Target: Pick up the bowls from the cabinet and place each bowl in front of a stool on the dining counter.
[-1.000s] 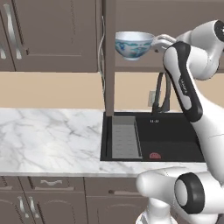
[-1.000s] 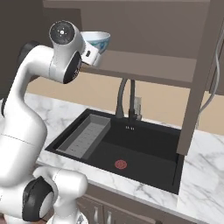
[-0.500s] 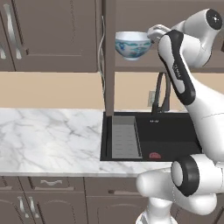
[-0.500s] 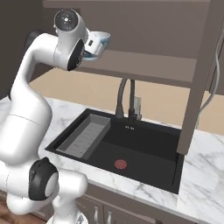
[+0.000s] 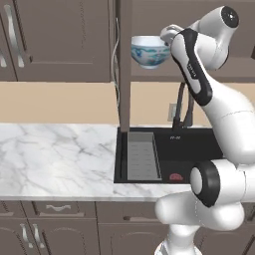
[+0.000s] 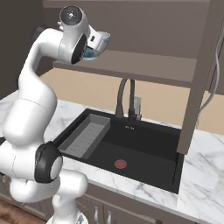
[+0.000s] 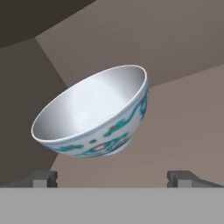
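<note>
Porcelain bowl on the shelf, fingers spread

Grey-brown cabinet (image 5: 149,74) hangs above the black sink (image 6: 131,148) set in the marble desk (image 5: 55,159). One bowl (image 7: 94,116) sits on its inner shelf. My end effector (image 7: 111,178) is spread wide just before it, gripping nothing.

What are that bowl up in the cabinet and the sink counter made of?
The bowl looks like glazed porcelain: smooth pale inside with a soft sheen, teal painting outside. The counter looks like polished marble, white with grey veins, though it could be an imitation. The cabinet seems to be matte dark wood with panelled doors.
</note>
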Tool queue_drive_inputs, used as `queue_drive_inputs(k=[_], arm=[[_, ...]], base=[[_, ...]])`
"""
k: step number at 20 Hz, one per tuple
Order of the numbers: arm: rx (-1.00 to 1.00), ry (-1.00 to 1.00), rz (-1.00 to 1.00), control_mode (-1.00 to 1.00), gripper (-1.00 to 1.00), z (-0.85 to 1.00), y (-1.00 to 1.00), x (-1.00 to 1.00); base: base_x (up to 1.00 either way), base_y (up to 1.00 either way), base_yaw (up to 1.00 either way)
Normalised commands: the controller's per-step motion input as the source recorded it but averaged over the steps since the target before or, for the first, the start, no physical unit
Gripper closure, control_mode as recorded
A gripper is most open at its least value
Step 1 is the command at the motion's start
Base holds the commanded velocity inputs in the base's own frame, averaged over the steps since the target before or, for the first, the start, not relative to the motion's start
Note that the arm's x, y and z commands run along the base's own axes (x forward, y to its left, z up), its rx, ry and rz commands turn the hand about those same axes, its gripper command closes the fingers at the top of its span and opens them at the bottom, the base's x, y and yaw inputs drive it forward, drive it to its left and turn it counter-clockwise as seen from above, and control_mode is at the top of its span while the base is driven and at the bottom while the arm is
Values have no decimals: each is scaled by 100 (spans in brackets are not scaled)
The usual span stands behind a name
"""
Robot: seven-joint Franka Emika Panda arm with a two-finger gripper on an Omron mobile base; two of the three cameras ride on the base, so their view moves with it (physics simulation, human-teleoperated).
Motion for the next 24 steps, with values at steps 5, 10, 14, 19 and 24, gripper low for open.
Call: queue_drive_inputs(k=[5,10,14,19,24], arm=[[0,0,0,-100,-100,-6,15,35],[0,0,0,-100,-100,0,3,27],[0,0,0,-100,-100,0,0,25],[0,0,0,-100,-100,-1,0,19],[0,0,0,-100,-100,-4,0,19]], base=[[0,0,0],[0,0,0],[0,0,0],[0,0,0],[0,0,0]])
